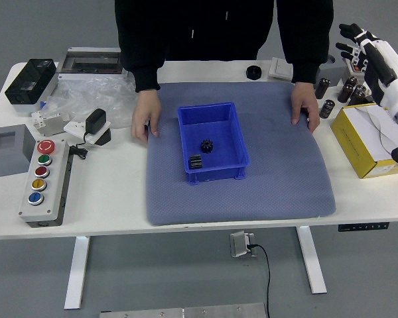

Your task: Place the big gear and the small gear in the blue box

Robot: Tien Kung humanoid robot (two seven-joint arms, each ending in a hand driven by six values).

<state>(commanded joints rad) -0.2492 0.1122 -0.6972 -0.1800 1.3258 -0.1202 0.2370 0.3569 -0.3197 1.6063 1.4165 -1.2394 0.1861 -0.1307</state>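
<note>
My right hand is over the table's far right corner, fingers spread and holding nothing, well apart from the box. The blue box stands upright on the grey-blue mat. Inside it, a small black gear lies near the middle of the floor, and a larger black ridged gear rests by the near left corner. No left arm shows.
A person leans over the far side, one hand on each side of the mat. A yellow box and dark cylinders stand right; a button panel, grey block and plastic bag are left.
</note>
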